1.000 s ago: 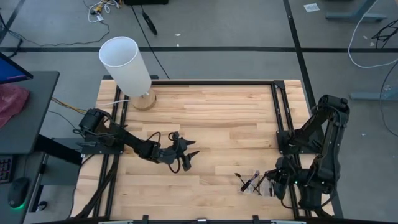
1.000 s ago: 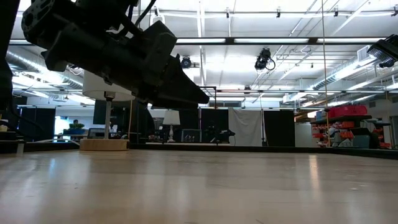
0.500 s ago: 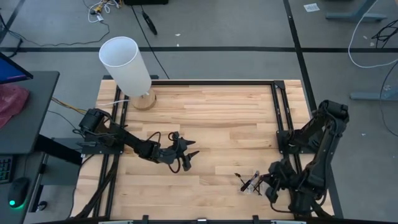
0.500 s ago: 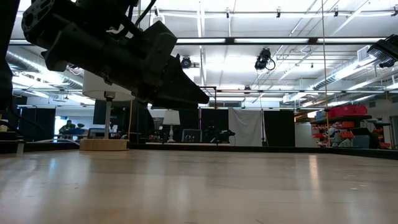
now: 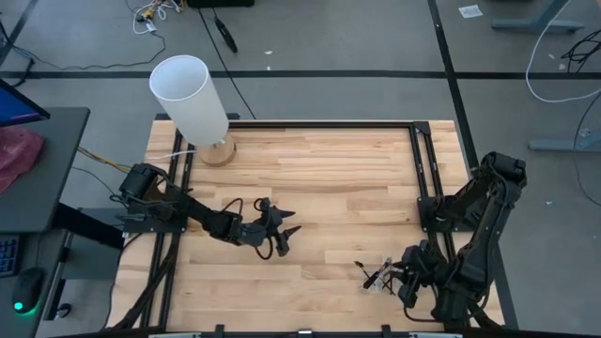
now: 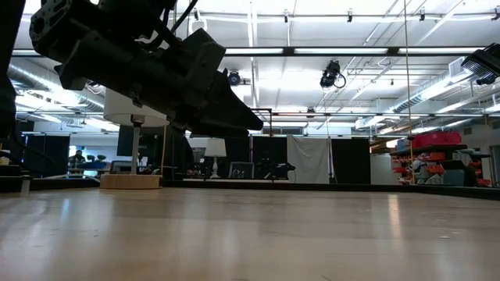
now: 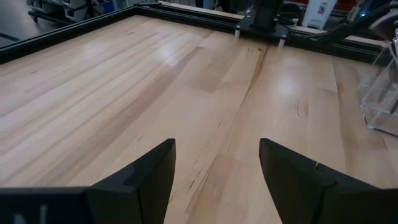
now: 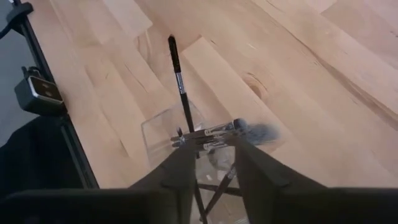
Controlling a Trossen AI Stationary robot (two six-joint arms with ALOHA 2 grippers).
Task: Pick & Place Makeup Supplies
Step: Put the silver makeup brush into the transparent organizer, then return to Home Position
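— Right gripper (image 8: 211,163)?
— Jaws parted, directly above the clear plastic holder (image 8: 168,134); thin dark-handled makeup brushes (image 8: 214,131) lie across it.
— Left gripper (image 5: 285,238)?
— Jaws wide, empty, well apart from that holder.

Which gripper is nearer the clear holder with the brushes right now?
The right one. The right gripper sits directly at the clear holder with the brushes, near the table's front right. The left gripper hovers mid-table, well apart from it.
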